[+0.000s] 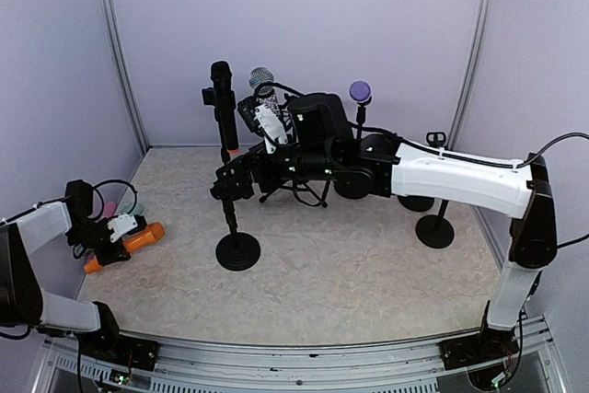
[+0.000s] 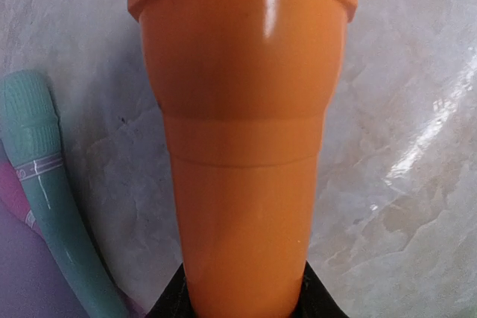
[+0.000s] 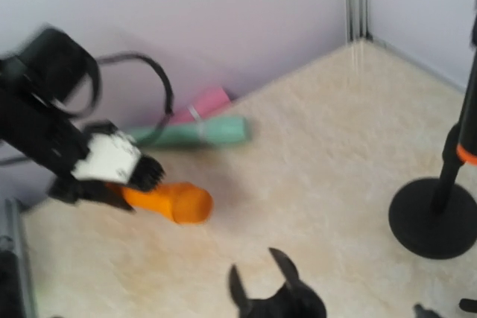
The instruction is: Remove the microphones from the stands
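The orange microphone (image 1: pixel 140 238), low at the table's left edge beside a teal microphone (image 2: pixel 45 184), looks light, stiff and glossy-slippery, so the left claw (image 1: pixel 120 230) rightly clamps its narrow handle, while the right claw (image 3: pixel 261 279) gapes empty.

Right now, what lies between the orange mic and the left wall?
A teal mic and a pink mic, side by side; the right wrist view shows both.

Lab test booth: plain lilac walls (image 1: pixel 304 25), aluminium rails (image 1: pixel 118 43).
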Tool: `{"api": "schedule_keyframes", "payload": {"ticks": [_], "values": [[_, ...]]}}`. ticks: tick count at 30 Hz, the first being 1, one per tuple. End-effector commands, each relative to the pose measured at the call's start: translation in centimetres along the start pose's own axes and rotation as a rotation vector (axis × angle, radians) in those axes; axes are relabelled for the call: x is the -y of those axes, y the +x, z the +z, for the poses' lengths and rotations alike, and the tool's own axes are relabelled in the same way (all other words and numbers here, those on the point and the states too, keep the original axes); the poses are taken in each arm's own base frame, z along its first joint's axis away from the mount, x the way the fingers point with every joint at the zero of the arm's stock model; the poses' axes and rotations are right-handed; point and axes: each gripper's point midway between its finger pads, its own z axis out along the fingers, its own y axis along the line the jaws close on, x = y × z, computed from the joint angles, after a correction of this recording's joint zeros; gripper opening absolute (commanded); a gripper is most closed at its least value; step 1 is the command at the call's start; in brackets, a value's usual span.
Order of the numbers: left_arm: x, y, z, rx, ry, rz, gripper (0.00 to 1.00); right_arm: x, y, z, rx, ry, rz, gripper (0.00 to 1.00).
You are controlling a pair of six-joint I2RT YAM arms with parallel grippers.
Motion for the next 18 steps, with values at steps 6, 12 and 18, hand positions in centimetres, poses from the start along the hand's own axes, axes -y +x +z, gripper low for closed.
{"api": "schedule_keyframes", "payload": {"ticks": [6,12,18], "values": [[-4.7,3.5,2.2,-0.116,-0.213,-0.043,0.31,1.7,3.9,5.4,-0.112,0.045,-0.124,0.98],[-3.5,3.9,3.1,-0.121,-0.165,-0.082,0.63,2.7,5.4,7.4,-0.146,0.085,-0.168,0.89],[-3.3,0.6,0.8,0.016,-0.098,-0.133,0.96,3.2,6.0,8.5,-0.141,0.100,-0.192,0.76]]}}
